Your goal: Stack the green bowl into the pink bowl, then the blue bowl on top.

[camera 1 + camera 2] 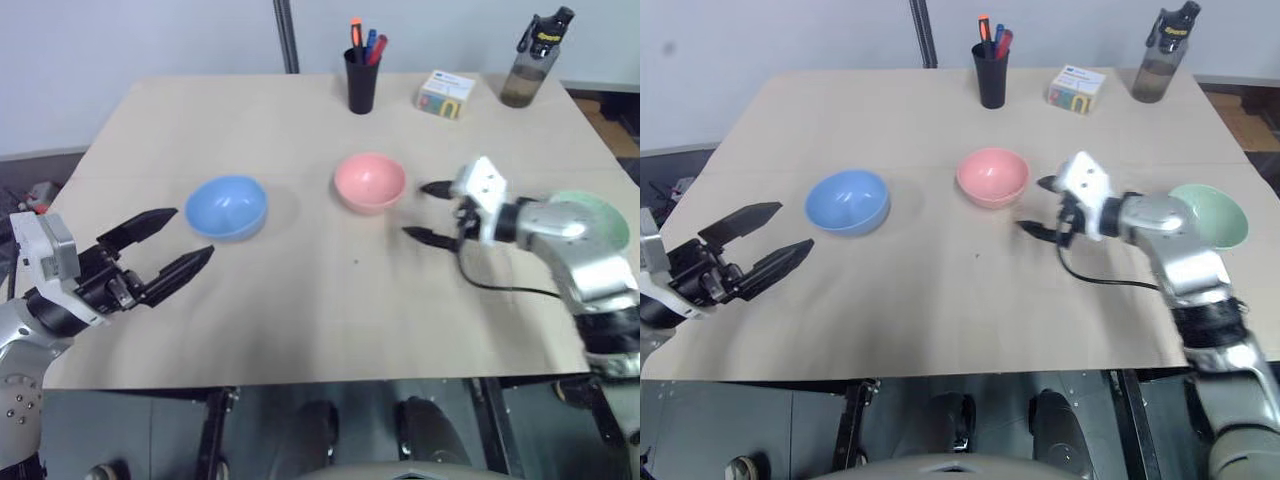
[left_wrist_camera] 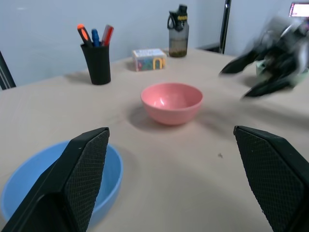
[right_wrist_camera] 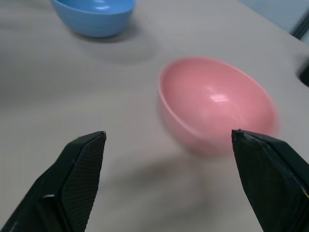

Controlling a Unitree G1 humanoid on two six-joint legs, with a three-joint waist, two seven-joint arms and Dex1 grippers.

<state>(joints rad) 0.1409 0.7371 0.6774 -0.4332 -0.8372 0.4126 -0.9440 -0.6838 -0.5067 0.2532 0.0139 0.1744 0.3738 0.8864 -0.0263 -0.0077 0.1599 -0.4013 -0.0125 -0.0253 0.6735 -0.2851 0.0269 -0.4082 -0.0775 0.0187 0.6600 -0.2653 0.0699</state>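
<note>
Head views: pale wooden bench. The pink bowl sits upright near the middle; the blue bowl sits upright to its left, well apart from it. The green bowl rests near the right edge of the bench, partly hidden behind the right forearm. Along the far edge: a black pen cup with coloured markers, a small printed box, a dark water bottle.

Left pincer hangs over the near left of the bench, fingers spread wide, empty, short of the blue bowl. Right pincer sits just right of the pink bowl, fingers spread, empty, tips pointing toward the bowl, apart from it.

Left wrist view: two black fingers wide apart. Blue bowl close in, pink bowl farther on, pen cup, box and bottle behind. Right pincer blurred beyond.

Right wrist view: fingers spread; pink bowl between them and ahead, untouched. Blue bowl beyond.
</note>
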